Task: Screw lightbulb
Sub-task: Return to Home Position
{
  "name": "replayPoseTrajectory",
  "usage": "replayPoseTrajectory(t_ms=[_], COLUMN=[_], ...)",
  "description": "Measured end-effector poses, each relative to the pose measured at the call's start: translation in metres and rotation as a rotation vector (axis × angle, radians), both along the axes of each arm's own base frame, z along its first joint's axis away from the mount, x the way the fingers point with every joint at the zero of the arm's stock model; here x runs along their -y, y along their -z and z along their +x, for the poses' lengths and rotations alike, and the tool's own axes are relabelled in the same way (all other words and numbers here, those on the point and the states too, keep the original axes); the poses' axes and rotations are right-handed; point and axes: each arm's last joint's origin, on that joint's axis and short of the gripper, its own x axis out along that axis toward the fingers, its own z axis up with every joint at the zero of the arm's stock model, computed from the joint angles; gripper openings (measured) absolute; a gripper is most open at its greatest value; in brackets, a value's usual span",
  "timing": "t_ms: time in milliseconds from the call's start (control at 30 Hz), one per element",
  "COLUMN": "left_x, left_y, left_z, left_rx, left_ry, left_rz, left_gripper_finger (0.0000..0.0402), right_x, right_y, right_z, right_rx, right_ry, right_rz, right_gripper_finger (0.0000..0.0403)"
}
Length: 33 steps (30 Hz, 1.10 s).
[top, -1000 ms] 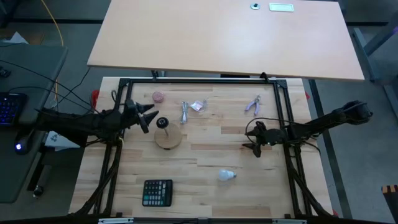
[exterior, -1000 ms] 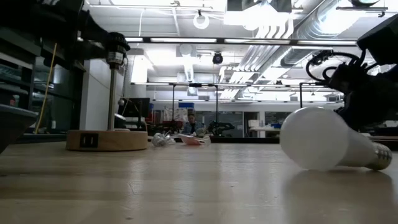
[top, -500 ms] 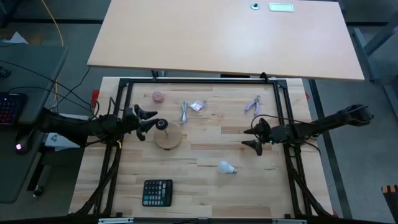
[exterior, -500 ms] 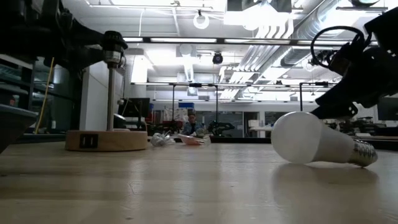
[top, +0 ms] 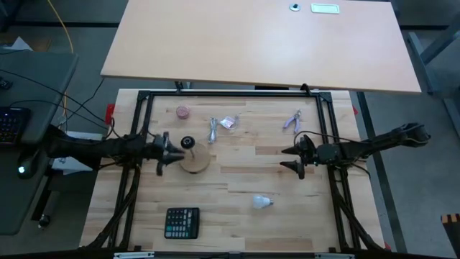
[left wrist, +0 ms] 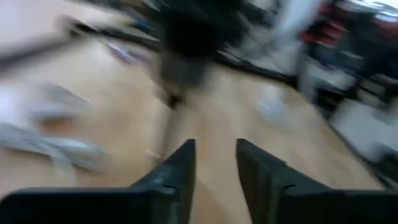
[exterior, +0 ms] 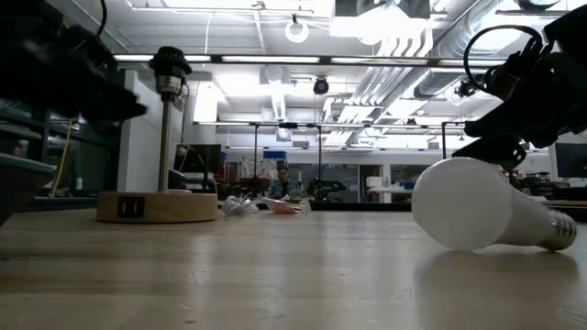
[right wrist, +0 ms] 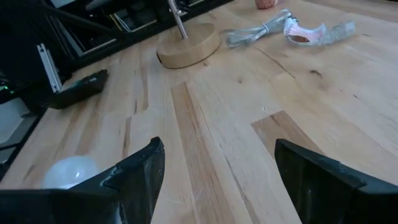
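The white lightbulb [top: 262, 203] lies on its side on the table, near the front, its metal base pointing toward the table's right edge. It also shows in the low view [exterior: 477, 215] and the right wrist view [right wrist: 71, 171]. The round wooden disc [top: 194, 159] carries an upright black socket [top: 187, 142]. My left gripper [top: 171, 151] hangs just left of the disc, its fingers a narrow gap apart and empty [left wrist: 216, 162]. My right gripper [top: 290, 158] is open wide and empty [right wrist: 217, 162], above the table, right of centre and beyond the bulb.
A black calculator [top: 182, 222] lies at the front left. A coiled cable [top: 213, 129], a clear wrapper [top: 229, 122], a small pink thing [top: 182, 111] and small pliers [top: 292, 121] lie along the far side. Bare wood lies between disc and right gripper.
My left gripper has moved toward the near edge, up to the wooden disc. The lightbulb has rolled a little toward the far edge and back again. My right gripper has drifted slightly toward the far edge.
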Motion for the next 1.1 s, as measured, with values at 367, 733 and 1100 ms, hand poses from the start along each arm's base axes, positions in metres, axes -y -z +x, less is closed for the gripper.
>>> replayPoseTrajectory(t_ms=[367,733,1100], left_x=[-0.004,-0.005,-0.005], left_y=[0.009,0.017,0.015], left_z=[0.002,0.006,0.005], left_rx=[-0.098,-0.184,-0.161], left_ry=[-0.050,-0.071,-0.072], left_rz=[0.072,0.004,0.003], left_gripper_finger=[0.0006,0.0001,0.0001], right_x=[0.001,0.003,0.007], right_y=[-0.008,-0.020,-0.039], right_z=[-0.004,-0.014,-0.028], right_rx=[0.076,0.199,0.420], right_ry=[-0.001,-0.001,0.018], right_rz=[0.015,0.040,0.079], right_gripper_finger=[0.0293,0.0293,0.0293])
